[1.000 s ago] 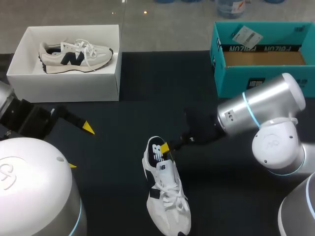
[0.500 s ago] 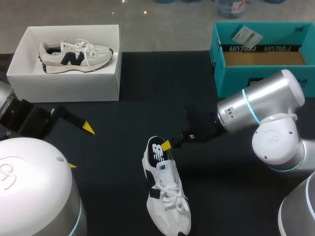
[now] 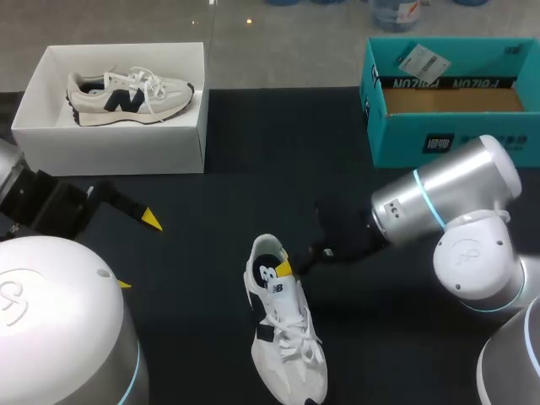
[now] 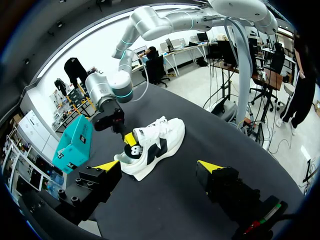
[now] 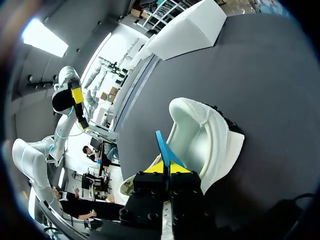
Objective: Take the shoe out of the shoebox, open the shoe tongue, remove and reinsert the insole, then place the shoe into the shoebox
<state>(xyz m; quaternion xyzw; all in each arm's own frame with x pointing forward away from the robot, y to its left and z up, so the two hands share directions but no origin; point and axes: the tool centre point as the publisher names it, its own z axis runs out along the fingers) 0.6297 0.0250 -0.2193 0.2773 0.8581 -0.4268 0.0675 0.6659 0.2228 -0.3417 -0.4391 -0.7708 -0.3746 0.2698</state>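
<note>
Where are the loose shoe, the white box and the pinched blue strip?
loose shoe (image 3: pixel 287 331), head view, its laces.
white box (image 3: pixel 110 150), head view, front wall.
blue strip (image 5: pixel 162 147), right wrist view, its middle.

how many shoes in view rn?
2. One shoe lies in the white shoebox at the table's far left; the other shoe lies on the table near the middle, the right gripper at its heel opening. None seem hidden.

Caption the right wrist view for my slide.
Right gripper shut on a thin blue insole at the mouth of the white shoe on the black table.
</note>
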